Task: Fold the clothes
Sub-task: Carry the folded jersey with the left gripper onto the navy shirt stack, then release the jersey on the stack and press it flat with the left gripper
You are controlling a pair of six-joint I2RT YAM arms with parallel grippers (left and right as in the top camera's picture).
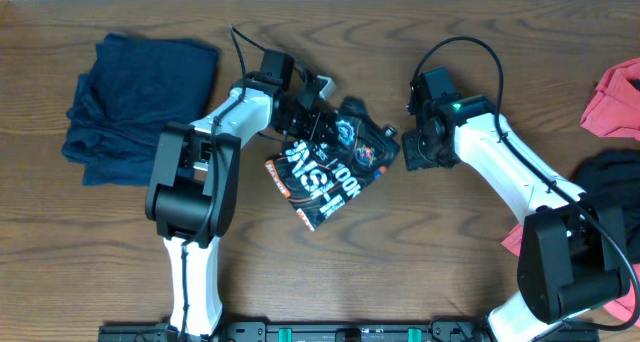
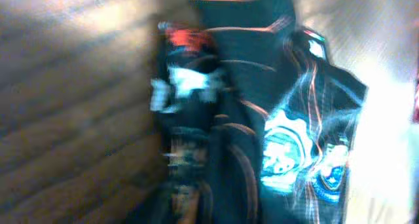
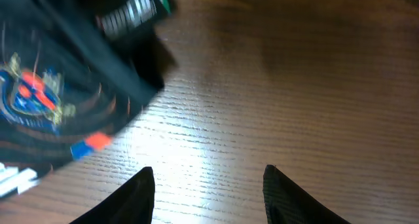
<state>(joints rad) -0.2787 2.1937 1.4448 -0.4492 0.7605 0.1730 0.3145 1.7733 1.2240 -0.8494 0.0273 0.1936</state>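
The black jersey (image 1: 330, 172) lies folded into a small packet at the centre of the wooden table (image 1: 420, 282), lettering up. A navy garment (image 1: 140, 102) lies folded flat at the upper left, a coral-red garment (image 1: 612, 100) lies at the upper right edge, and a plain black garment (image 1: 612, 177) lies just below that. The left gripper (image 1: 315, 112) sits over the jersey's upper edge. Its wrist view is blurred, but the gripper is closing. The right gripper (image 3: 211, 196) is released, its 2 fingers apart over bare wood just beside the jersey's right edge.
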